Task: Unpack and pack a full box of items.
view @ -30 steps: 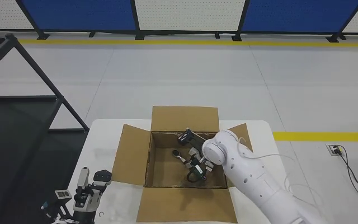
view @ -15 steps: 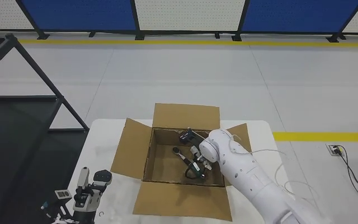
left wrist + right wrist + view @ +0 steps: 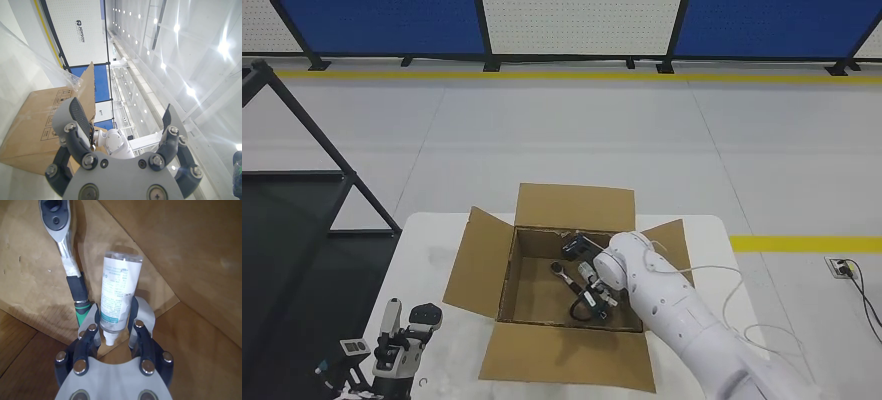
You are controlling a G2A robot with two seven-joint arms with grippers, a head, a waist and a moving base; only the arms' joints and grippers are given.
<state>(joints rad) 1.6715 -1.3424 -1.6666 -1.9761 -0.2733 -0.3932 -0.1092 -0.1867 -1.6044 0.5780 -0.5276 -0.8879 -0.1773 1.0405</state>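
Note:
An open cardboard box point(image 3: 527, 345) sits mid-table. My right arm reaches down into it, and my right gripper point(image 3: 115, 311) is closing on a white tube point(image 3: 119, 285) with a printed label, cap end toward the wrist. The tube's far end points along the box floor. A ratchet wrench point(image 3: 62, 247) with a chrome head and green-black handle lies on the box floor beside the tube, and is also seen as the wrench point(image 3: 564, 272). My left gripper point(image 3: 121, 111) stands open and empty, pointing upward, outside the box near the table's front left corner point(image 3: 408, 316).
A dark item point(image 3: 572, 243) lies at the back of the box. The box's flaps point(image 3: 474, 268) stand spread outward. A clear plastic bag point(image 3: 71, 81) shows against the box's outer wall point(image 3: 37, 123). White table point(image 3: 432, 240) lies left of the box.
My right arm has pushed a little farther left inside the box, and the box with its flaps has shifted slightly left. The left gripper has not moved.

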